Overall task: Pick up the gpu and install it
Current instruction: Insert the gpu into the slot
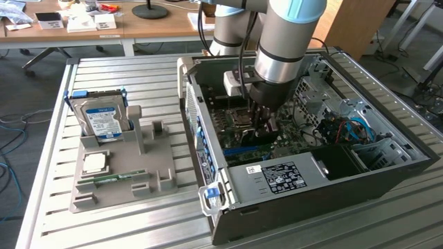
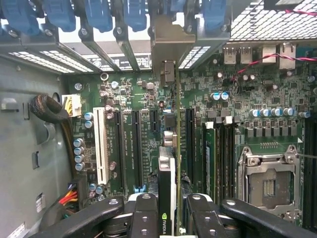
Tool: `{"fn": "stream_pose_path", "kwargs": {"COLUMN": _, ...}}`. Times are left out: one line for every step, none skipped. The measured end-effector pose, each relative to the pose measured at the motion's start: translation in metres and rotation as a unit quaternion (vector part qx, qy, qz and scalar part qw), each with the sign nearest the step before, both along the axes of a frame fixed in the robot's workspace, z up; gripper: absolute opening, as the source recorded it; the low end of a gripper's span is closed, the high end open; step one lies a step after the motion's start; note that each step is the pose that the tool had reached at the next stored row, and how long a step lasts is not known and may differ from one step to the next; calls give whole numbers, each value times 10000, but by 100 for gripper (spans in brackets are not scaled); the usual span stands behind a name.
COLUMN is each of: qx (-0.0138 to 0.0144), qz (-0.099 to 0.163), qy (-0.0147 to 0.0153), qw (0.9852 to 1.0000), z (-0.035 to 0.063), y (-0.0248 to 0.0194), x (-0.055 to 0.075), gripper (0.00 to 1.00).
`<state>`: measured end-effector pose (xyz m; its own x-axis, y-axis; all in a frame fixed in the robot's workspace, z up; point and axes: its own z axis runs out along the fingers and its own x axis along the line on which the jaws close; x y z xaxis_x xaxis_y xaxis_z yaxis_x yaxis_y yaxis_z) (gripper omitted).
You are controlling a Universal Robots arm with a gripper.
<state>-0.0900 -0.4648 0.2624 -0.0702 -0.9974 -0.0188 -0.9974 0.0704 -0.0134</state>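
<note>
Gpu (image 2: 167, 191) inside case (image 1: 312, 210), over motherboard (image 2: 257, 99); tray (image 1: 128, 174) at exterior view's left.

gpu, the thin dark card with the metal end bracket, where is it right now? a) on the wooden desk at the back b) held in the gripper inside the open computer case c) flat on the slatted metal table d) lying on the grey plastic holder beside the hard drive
b: the thin dark gpu stands edge-on in the gripper, inside the open black computer case and over the green motherboard.
</note>
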Motion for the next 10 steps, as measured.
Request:
{"fn": "stream_pose_path", "kwargs": {"qx": 0, "qz": 0, "qy": 0, "qw": 10000, "z": -1, "y": 0, "x": -4, "gripper": 27}}
{"fn": "stream_pose_path", "kwargs": {"qx": 0, "qz": 0, "qy": 0, "qw": 10000, "z": -2, "y": 0, "x": -6, "gripper": 27}}
{"fn": "stream_pose_path", "kwargs": {"qx": -1, "qz": 1, "qy": 0, "qw": 10000, "z": -2, "y": 0, "x": -8, "gripper": 27}}
{"fn": "stream_pose_path", "kwargs": {"qx": -1, "qz": 1, "qy": 1, "qw": 10000, "z": -3, "y": 0, "x": -10, "gripper": 27}}
{"fn": "stream_pose_path", "kwargs": {"qx": -1, "qz": 0, "qy": 0, "qw": 10000, "z": -4, "y": 0, "x": -13, "gripper": 27}}
{"fn": "stream_pose_path", "kwargs": {"qx": -1, "qz": 0, "qy": 0, "qw": 10000, "z": -4, "y": 1, "x": -15, "gripper": 27}}
{"fn": "stream_pose_path", "kwargs": {"qx": 0, "qz": 0, "qy": 0, "qw": 10000, "z": -5, "y": 1, "x": -19, "gripper": 27}}
{"fn": "stream_pose_path", "kwargs": {"qx": 0, "qz": 0, "qy": 0, "qw": 10000, "z": -5, "y": 2, "x": -23, "gripper": 27}}
{"fn": "stream_pose_path", "kwargs": {"qx": 1, "qz": 0, "qy": -1, "qw": 10000, "z": -7, "y": 2, "x": -25, "gripper": 27}}
{"fn": "stream_pose_path", "kwargs": {"qx": 1, "qz": 0, "qy": -1, "qw": 10000, "z": -9, "y": 1, "x": -30, "gripper": 27}}
